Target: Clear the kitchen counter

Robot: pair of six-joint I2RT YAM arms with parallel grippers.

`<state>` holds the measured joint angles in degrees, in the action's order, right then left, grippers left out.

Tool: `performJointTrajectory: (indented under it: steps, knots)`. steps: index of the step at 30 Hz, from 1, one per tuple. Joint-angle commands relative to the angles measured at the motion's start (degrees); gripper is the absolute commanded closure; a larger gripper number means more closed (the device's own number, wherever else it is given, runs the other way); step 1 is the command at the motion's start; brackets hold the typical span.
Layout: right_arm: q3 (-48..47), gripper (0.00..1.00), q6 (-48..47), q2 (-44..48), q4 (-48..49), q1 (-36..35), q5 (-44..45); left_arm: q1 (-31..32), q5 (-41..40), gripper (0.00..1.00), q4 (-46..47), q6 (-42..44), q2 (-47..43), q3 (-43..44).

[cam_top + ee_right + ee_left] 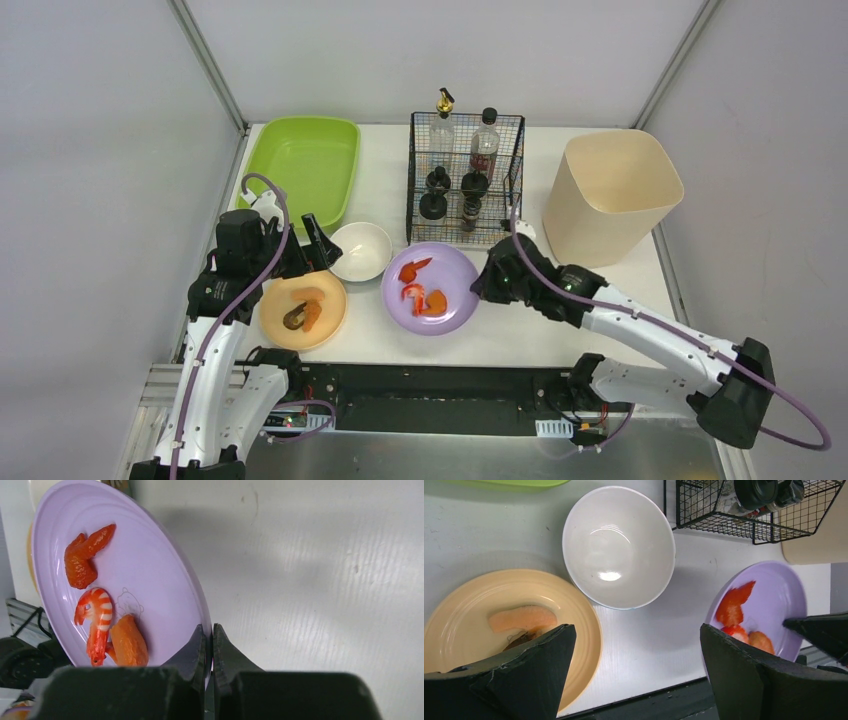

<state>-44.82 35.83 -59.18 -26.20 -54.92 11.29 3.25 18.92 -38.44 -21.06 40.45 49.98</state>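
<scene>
Top external view: clearing barely begun, nothing looks put away.
My right gripper is clenched on the rim of the round lilac plastic plate; my left gripper hangs spread wide, grasping nothing. The flat white kitchen counter stretches ahead of my bases, below the lifted lilac plate with three orange-red food pieces, bearing one round orange plate with at least two, one white bowl. One green plastic tray sits empty.
</scene>
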Motion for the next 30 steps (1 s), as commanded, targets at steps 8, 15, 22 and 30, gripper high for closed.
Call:
performJointTrajectory:
  steps: [8, 15, 22, 30]
  knots:
    - [-21.74, 1.0, -6.63, -0.18, -12.37, 17.13, -6.23, -0.78, 1.0, 0.01, 1.24, -0.13, -0.53, 0.08]
    - [-33.73, 1.0, -8.19, -4.62, -16.61, 28.4, -8.59, -0.73, 2.24, 0.0, 1.26, -0.28, -0.22, 0.04]
    - [-40.79, 1.0, -7.36, -7.53, -17.87, 42.96, -10.76, -0.78, 3.09, 0.0, 1.27, -0.39, -0.54, -0.03]
    - [-49.59, 1.0, -7.31, -11.13, -21.5, 57.2, -10.99, -0.76, 4.58, 0.0, 1.63, -0.82, -0.33, -0.19]
